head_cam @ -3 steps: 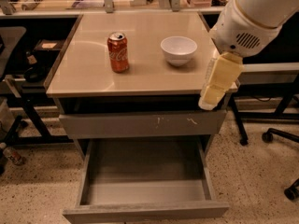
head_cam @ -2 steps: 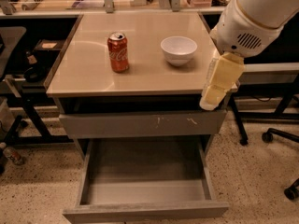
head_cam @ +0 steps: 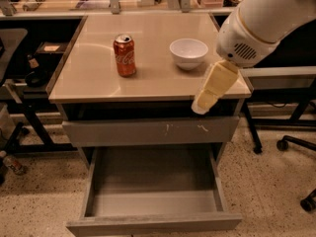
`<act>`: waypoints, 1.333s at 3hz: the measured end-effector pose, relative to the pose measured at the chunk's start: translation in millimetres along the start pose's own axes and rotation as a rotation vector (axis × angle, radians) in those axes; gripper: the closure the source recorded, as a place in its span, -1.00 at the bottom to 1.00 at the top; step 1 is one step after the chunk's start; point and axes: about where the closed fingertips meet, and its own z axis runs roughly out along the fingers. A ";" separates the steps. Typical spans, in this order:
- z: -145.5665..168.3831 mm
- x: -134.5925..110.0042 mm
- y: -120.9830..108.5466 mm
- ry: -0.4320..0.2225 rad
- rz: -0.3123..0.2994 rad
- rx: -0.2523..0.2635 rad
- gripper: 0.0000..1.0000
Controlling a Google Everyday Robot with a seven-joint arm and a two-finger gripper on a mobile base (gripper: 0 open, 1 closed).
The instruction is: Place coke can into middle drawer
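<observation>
The red coke can (head_cam: 125,56) stands upright on the left-middle of the beige cabinet top (head_cam: 148,83). The middle drawer (head_cam: 153,181) is pulled open below, with a plain front panel and a bare grey floor. My gripper (head_cam: 201,105), cream-coloured on a white arm, hangs tilted down-left at the cabinet top's front right edge. It is well to the right of the can and above the open drawer's right side. It holds nothing that I can see.
A white bowl (head_cam: 188,53) sits on the top, right of the can and just behind my gripper. A closed grey drawer front with white scratches (head_cam: 148,131) lies above the open drawer. A chair base with castors (head_cam: 284,143) stands right; a desk frame (head_cam: 29,117) stands left.
My gripper has moved a little to the left along the cabinet's front right edge. The can, the bowl and the drawer have not moved.
</observation>
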 end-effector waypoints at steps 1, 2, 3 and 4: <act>24.9 -26.1 -16.8 -0.058 0.059 0.004 -1.00; 51.7 -53.5 -31.4 -0.110 0.083 -0.016 -1.00; 74.7 -79.1 -42.2 -0.154 0.105 -0.079 -1.00; 76.9 -81.6 -44.3 -0.160 0.105 -0.082 -1.00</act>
